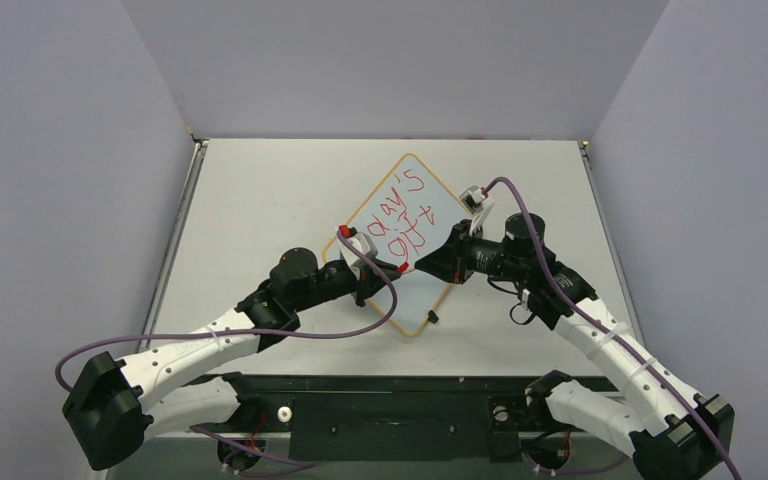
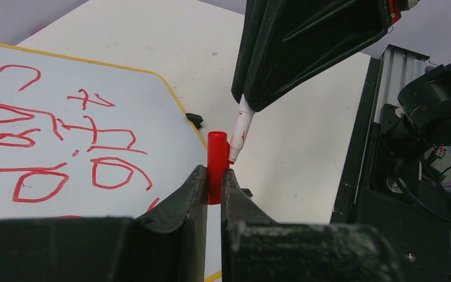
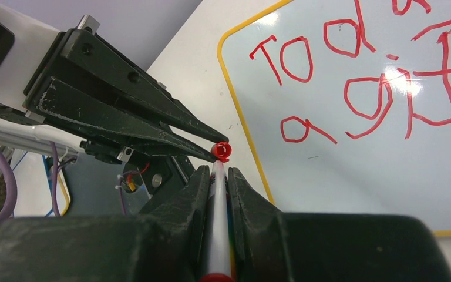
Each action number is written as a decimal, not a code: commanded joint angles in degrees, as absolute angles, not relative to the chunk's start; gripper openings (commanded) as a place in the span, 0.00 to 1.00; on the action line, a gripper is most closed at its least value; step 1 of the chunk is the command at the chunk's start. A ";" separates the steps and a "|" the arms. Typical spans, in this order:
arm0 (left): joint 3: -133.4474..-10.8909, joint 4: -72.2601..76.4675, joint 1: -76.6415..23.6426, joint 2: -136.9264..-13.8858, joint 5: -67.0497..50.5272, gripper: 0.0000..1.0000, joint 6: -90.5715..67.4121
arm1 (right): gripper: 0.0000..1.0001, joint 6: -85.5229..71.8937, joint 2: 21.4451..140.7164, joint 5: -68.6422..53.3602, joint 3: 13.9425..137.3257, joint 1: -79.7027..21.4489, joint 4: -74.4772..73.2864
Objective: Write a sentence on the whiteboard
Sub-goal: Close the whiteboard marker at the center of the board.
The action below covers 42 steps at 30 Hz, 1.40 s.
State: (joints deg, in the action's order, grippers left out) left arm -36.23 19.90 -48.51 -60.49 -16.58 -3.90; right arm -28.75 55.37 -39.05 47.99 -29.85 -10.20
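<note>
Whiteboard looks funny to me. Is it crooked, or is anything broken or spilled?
Yes, the whiteboard lies crooked on the table. It is turned like a diamond, so its sides slant against the table's edges. The red sentence is wobbly and slants with it. Nothing looks broken or spilled.

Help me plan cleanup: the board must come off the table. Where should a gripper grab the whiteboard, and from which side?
Probably the thin frame along the far right edge of the whiteboard, approached low from that side. It lies flat on the table, so only its rim offers a pinch; the left gripper and right gripper crowd its near half.
</note>
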 commanded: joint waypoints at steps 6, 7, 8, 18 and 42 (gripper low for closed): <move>-36.36 23.05 -48.27 -58.83 -18.30 0.00 -3.45 | 0.00 -27.98 52.55 -37.63 52.52 -29.97 -9.07; -36.33 23.03 -48.28 -58.78 -18.31 0.00 -3.44 | 0.00 -27.97 52.56 -37.49 52.63 -29.93 -9.15; -36.31 23.03 -48.27 -58.79 -18.33 0.00 -3.39 | 0.00 -27.91 52.56 -37.45 52.82 -29.96 -9.19; -36.28 23.11 -48.30 -58.62 -18.30 0.00 -3.34 | 0.00 -26.24 53.08 -36.20 53.14 -28.44 -11.29; -36.86 22.91 -48.31 -59.72 -18.48 0.00 -3.36 | 0.00 -27.06 54.51 -38.85 52.65 -28.43 -10.08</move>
